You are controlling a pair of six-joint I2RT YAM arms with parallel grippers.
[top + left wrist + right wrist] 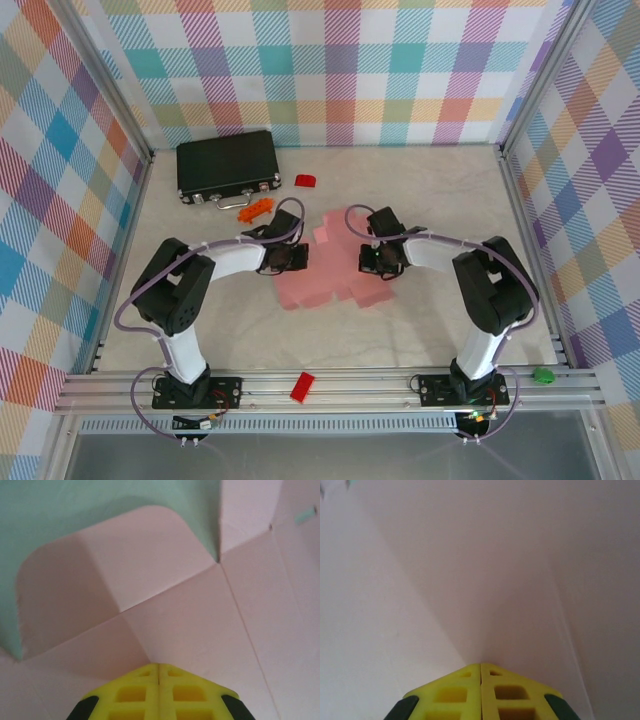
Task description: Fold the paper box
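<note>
Enclosing the pale table (445,200) and paper box (325,282), bright plaid walls (330,70)

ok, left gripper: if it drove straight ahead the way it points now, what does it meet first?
The paper box: the shut left gripper points straight at the pink card, tips apparently right at its surface, though actual contact is unclear.

My table (430,325) is a pale, off-white surface. In the upper left of the frame a black case (228,164) lies flat on it, handle on its lower edge. Just right of the case sits a small red piece (305,181); just below it, an orange piece (255,209). At the centre the paper box (325,285) lies spread out as a pink die-cut sheet. Along the bottom runs a metal rail (380,385) — on it rests another red block (301,386).
</note>
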